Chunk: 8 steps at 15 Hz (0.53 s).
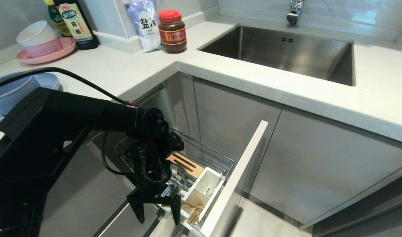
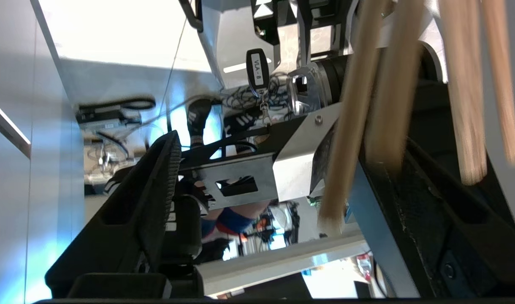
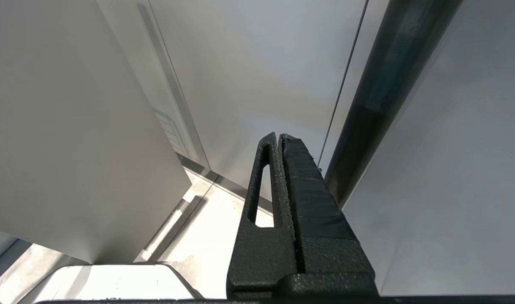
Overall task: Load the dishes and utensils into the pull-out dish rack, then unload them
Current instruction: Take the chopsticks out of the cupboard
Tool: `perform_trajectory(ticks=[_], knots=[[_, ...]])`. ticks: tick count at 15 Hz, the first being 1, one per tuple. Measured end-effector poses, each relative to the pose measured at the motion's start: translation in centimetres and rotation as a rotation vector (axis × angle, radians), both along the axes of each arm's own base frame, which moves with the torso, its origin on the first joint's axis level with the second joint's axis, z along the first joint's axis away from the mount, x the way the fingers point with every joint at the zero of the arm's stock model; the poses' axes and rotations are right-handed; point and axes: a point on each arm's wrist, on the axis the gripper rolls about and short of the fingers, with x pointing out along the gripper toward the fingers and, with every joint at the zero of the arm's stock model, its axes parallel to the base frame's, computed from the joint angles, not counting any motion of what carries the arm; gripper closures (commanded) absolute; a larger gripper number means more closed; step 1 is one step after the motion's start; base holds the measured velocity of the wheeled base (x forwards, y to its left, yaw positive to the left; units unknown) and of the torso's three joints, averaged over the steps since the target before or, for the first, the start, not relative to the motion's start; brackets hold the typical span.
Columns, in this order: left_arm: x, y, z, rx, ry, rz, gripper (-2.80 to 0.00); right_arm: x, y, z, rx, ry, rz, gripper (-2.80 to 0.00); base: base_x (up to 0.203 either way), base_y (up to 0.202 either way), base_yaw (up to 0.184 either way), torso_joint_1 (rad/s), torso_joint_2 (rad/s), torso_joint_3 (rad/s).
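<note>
Left claw (image 1: 157,206) agape beside chopsticks (image 1: 193,212)

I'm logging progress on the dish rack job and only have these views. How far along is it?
Done: the chopsticks stand in the white caddy of the pulled-out rack. In hand: nothing; the left hand hangs open beside the chopsticks, and the right hand is shut, parked by the cabinets. Left: the blue plate and bowl are on the counter; no fork can be made out.

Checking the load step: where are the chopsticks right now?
Head view, lower centre: the chopsticks stand in the near compartment of the white utensil caddy in the pull-out dish rack, beside the open left gripper.
</note>
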Motion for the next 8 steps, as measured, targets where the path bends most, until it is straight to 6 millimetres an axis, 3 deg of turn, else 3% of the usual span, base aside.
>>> perform_trajectory(ticks=[8], knots=[[1.8,-1.3,-3.0,0.044,0.042,0.06,-2.8,0.0,0.0,0.0,0.0,0.0,0.0,0.0,0.0,0.0,0.0,0.0,0.0,0.0]])
